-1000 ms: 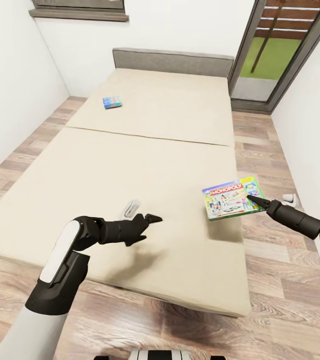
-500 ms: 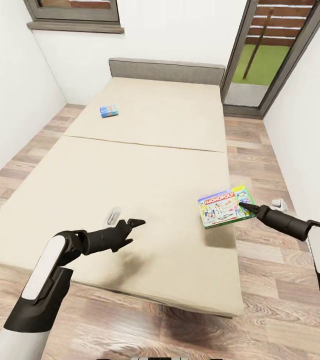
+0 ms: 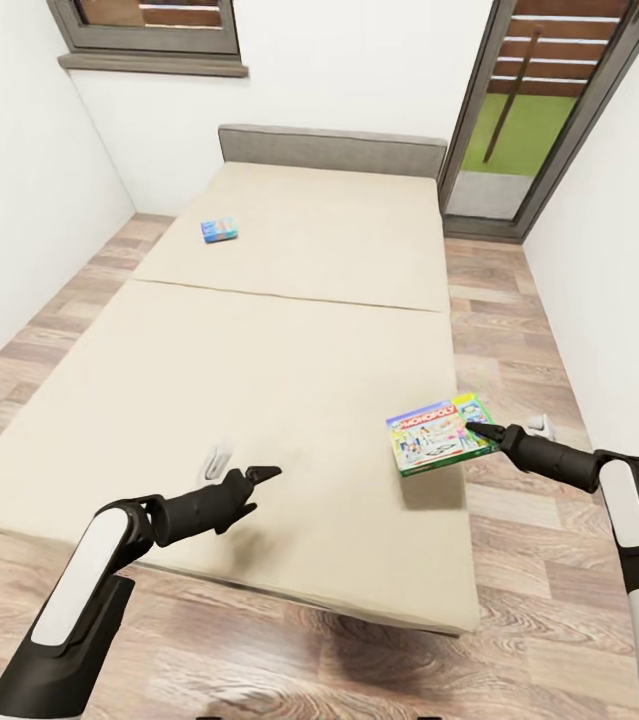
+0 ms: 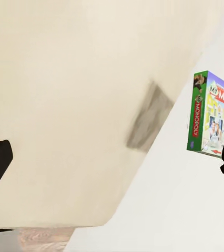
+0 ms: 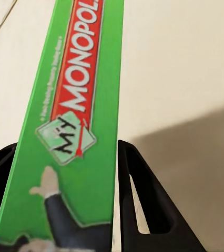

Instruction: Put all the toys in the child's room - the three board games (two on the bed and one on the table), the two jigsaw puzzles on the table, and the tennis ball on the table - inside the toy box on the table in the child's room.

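Gripped by its green edge between the two black fingers of the right gripper (image 3: 475, 430), the MONOPOLY board game (image 3: 434, 434) hangs lifted off the beige bed (image 3: 289, 330) at its near right side, casting a shadow on the mattress below. Held only at one rim, the flat, glossy cardboard box could pivot or slide out if the arm swings sharply. At the near left, the left gripper (image 3: 259, 472) hovers low over the bed with nothing between its fingers; whether they are parted or closed is unclear. The small pale piece just beside it is part of its own wrist. Far across the soft, matte mattress, a blue board game (image 3: 219, 231) lies near the left edge. Wood-plank floor (image 3: 519, 330) surrounds the bed.
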You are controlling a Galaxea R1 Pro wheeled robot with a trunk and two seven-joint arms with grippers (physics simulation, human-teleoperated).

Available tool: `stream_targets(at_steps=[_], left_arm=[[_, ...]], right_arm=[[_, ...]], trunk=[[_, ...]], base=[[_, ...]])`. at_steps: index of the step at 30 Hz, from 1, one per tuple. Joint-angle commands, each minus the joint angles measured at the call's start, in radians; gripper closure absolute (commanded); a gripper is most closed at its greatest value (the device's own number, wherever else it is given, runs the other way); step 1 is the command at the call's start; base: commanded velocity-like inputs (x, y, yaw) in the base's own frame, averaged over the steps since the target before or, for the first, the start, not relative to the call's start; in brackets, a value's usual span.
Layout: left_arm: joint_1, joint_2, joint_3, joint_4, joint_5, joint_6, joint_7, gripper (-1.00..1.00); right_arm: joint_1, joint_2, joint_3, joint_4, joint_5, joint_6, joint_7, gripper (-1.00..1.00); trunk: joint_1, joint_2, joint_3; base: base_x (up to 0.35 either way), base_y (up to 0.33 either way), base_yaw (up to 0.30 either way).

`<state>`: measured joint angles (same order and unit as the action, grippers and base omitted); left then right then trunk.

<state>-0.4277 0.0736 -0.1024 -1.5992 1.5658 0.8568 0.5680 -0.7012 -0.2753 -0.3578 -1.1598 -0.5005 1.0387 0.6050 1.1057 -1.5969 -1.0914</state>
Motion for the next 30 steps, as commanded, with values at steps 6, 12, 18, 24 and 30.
stream_targets(at_steps=[6, 12, 18, 24, 30], left_arm=[[0.021, 0.000, 0.000, 0.004, -0.016, -0.004, -0.009, -1.00], [0.030, 0.000, 0.001, 0.006, -0.026, -0.005, -0.016, -1.00], [0.032, -0.001, 0.000, 0.007, -0.029, -0.005, -0.018, -1.00], [0.033, -0.001, 0.000, 0.008, -0.040, -0.005, -0.019, -1.00], [0.033, -0.002, -0.001, 0.013, -0.057, -0.005, -0.023, -1.00]], right_arm=[[0.000, 0.004, 0.000, 0.003, 0.005, 0.009, 0.005, 1.00], [0.000, 0.005, -0.002, 0.004, 0.002, 0.009, 0.004, 1.00], [-0.001, 0.005, -0.004, 0.005, -0.019, 0.009, 0.000, 1.00], [-0.002, 0.005, -0.004, 0.006, -0.029, 0.009, -0.006, 1.00], [-0.004, 0.006, -0.002, 0.006, -0.029, 0.009, -0.008, 1.00]], trunk=[[-0.023, 0.042, 0.019], [-0.046, 0.084, 0.037], [-0.069, 0.126, 0.056], [-0.092, 0.168, 0.075], [-0.115, 0.210, 0.094]], base=[[0.000, 0.000, -0.002], [0.000, 0.000, 0.000], [0.000, 0.000, 0.000], [0.000, 0.000, 0.000], [0.000, 0.000, 0.000]])
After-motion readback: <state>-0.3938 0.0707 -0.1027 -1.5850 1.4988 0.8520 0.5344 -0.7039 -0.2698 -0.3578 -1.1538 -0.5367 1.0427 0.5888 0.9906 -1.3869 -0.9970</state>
